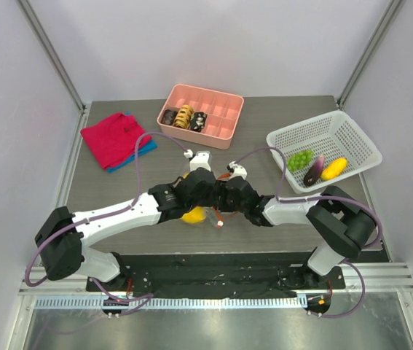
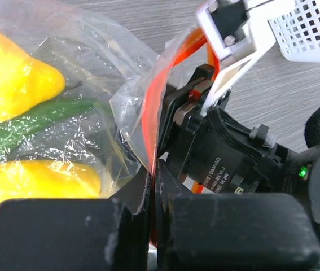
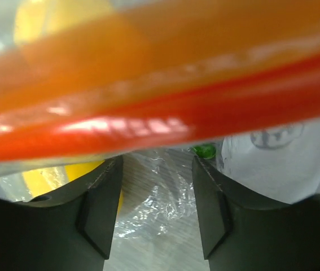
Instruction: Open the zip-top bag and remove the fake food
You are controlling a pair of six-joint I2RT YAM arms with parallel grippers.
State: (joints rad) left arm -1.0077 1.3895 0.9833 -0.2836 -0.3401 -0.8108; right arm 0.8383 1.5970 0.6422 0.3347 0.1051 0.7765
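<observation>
A: At mid-table, between the two arms: how is the zip-top bag (image 2: 112, 68) held?

B: The left gripper (image 2: 151, 195) is clamped tight on its zipper strip (image 3: 148, 113), evidently anchoring one side. The right gripper (image 3: 157, 197) stands parted, holding nothing; the strip crosses just ahead.

A: And the fake food?

B: The yellow pieces (image 2: 13, 73) and green vegetable (image 2: 35, 118) are inside the bag; others lie in the white basket (image 1: 304, 125).
</observation>
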